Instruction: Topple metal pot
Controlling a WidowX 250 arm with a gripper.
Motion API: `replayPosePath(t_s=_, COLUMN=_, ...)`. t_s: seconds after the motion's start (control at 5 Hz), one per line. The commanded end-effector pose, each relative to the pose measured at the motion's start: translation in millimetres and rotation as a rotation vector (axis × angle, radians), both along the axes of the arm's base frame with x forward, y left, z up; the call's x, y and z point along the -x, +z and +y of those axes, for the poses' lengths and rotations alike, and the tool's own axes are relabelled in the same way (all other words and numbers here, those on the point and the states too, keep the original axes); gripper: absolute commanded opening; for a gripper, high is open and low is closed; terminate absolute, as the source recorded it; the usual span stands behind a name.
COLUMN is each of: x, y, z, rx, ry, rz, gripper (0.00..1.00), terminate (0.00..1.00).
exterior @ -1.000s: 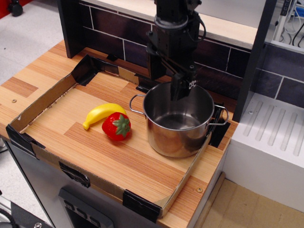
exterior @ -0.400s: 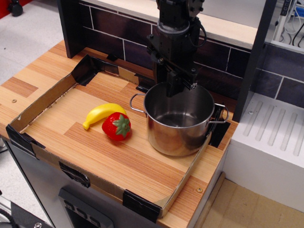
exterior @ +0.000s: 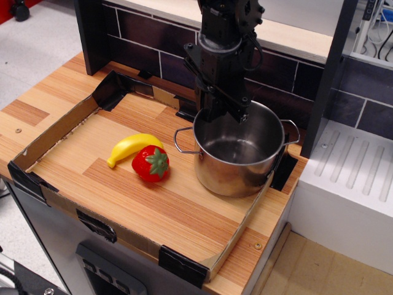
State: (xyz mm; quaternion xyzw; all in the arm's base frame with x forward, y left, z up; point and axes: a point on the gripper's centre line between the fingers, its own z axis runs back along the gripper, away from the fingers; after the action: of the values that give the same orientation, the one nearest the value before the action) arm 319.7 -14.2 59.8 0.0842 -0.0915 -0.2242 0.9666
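The metal pot [exterior: 239, 161] is shiny steel with two wire loop handles and no lid. It stands at the right end of the cardboard-edged wooden tray [exterior: 141, 203], tipped a little, with its right side up against the tray's right wall. My black gripper [exterior: 225, 112] comes down from above onto the pot's back-left rim. Its fingers straddle the rim, one inside and one outside, and look closed on it. The pot's inside is empty.
A yellow toy banana [exterior: 131, 147] and a red toy strawberry [exterior: 151, 163] lie left of the pot. A dark tiled back wall [exterior: 147, 37] rises behind the tray. A white ribbed appliance [exterior: 350, 178] stands to the right, beyond a black post [exterior: 325, 80].
My gripper has shifted slightly left along the pot's back rim. The pot has shifted right and tipped, its right handle now higher.
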Motion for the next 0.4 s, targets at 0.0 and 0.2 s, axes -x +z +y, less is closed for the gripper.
replayPosePath(t_s=0.0, x=22.4, y=45.0, z=-4.6, rx=0.045, ry=0.045, rz=-0.264, gripper=0.0, terminate=0.0)
replayPosePath(t_s=0.2, x=39.0, y=58.8, z=-4.3, rx=0.055, ry=0.01, rz=-0.352, gripper=0.0, terminate=0.0)
